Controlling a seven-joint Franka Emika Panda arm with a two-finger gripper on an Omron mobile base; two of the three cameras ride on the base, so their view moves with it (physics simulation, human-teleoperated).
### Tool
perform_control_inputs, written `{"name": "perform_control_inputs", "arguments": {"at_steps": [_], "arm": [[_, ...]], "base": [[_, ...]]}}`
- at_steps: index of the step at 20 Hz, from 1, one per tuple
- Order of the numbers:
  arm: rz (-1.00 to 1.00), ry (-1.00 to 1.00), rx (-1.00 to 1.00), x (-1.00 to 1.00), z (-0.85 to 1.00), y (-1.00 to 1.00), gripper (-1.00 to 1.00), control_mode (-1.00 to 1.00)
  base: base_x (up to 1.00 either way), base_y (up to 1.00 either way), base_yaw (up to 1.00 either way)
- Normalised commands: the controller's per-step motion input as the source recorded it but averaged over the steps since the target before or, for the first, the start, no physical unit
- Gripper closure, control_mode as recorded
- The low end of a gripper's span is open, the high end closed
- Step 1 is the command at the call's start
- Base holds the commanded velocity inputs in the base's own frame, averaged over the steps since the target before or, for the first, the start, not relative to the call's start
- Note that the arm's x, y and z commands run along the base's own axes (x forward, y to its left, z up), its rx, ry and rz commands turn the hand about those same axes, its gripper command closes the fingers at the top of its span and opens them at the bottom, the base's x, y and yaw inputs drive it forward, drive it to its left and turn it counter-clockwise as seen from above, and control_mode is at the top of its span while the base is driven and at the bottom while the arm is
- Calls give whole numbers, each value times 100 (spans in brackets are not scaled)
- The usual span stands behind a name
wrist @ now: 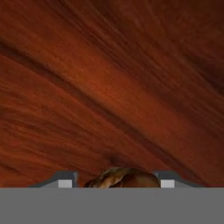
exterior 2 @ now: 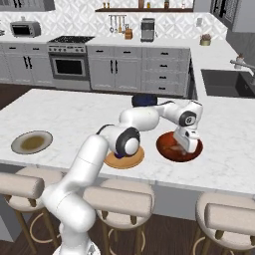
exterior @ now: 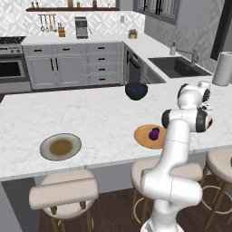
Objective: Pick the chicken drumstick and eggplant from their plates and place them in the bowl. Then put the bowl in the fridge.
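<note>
Gripper (exterior 2: 186, 147) low inside red-orange bowl (exterior 2: 167, 149), on counter near robot's right. In hand view, chicken drumstick (wrist: 122, 179) sits between two finger tips (wrist: 65, 180), in bowl's brown-orange inside. Eggplant (exterior: 154, 133) lies on orange-tan plate (exterior: 141, 135), just beside bowl. Pale grey plate (exterior: 60, 147) with brown middle well apart, far left. Dark navy bowl (exterior: 136, 90) further back. No writing readable anywhere.

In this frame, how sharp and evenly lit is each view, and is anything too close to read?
Left base view: even light, sharp; eggplant casts a soft shadow. Right base view: equally clear; the hand shades the red bowl. Hand view: so close the bowl's interior is streaky red-brown; the drumstick is cropped between the fingers.
</note>
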Motion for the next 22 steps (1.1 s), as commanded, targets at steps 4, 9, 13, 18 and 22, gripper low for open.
{"name": "perform_control_inputs", "arguments": {"at_steps": [4, 9, 13, 18, 22], "arm": [[0, 0, 0, 0, 10, 5, -100, -100], [0, 1, -1, -1, 35, 22, -100, -100], [0, -1, -2, -21, 50, 51, -100, -100], [6, 0, -7, -71, 41, 94, -100, -100], [15, -4, -19, -100, 0, 100, -100, -100]], "base": [[0, 0, 0], [0, 0, 0], [0, 0, 0], [0, 0, 0], [0, 0, 0]]}}
